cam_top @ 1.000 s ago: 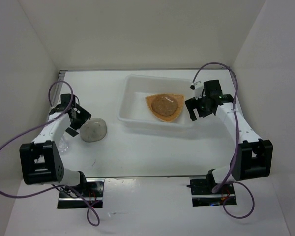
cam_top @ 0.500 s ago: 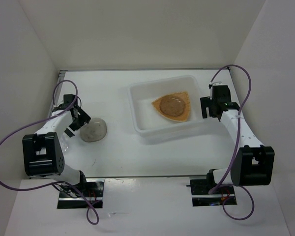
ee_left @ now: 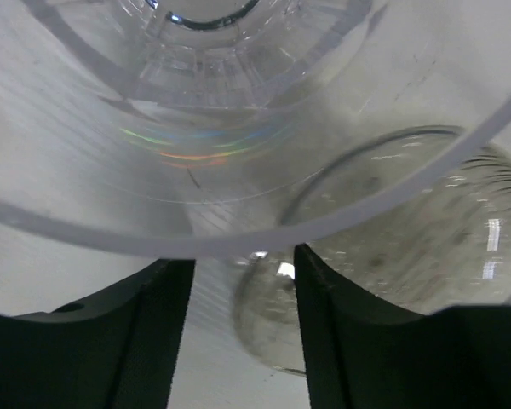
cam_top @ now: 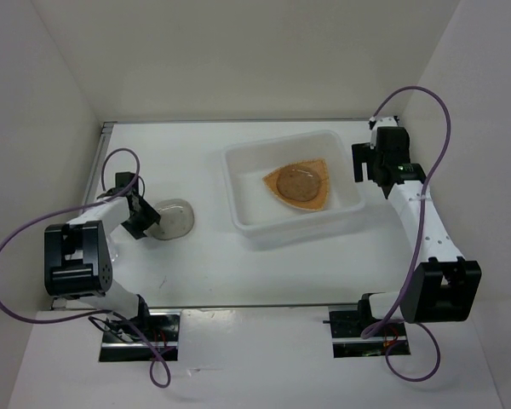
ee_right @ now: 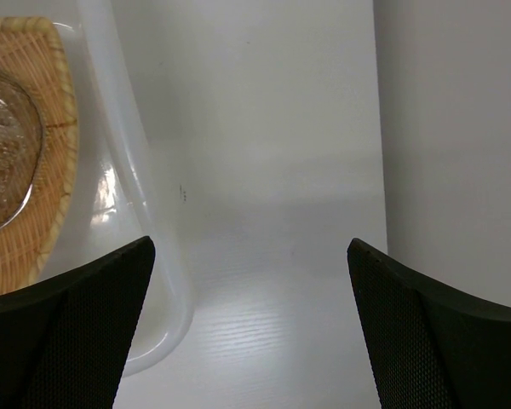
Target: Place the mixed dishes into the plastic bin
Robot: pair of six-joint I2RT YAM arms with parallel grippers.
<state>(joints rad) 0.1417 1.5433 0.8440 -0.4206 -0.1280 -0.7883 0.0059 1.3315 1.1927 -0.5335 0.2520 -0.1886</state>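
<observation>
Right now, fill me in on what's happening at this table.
Dishes are being cleared into the plastic bin. The orange plate already lies in it with a saucer on top. The left gripper is down at a second saucer out on the table, its jaws partly apart at the rim; whether it grips is unclear. The right gripper hangs open and empty beside the bin's far right corner.

The white table (cam_top: 238, 264) bears the plastic bin (cam_top: 289, 223) and, well apart to its left, a grey saucer (cam_top: 174, 220)
</observation>
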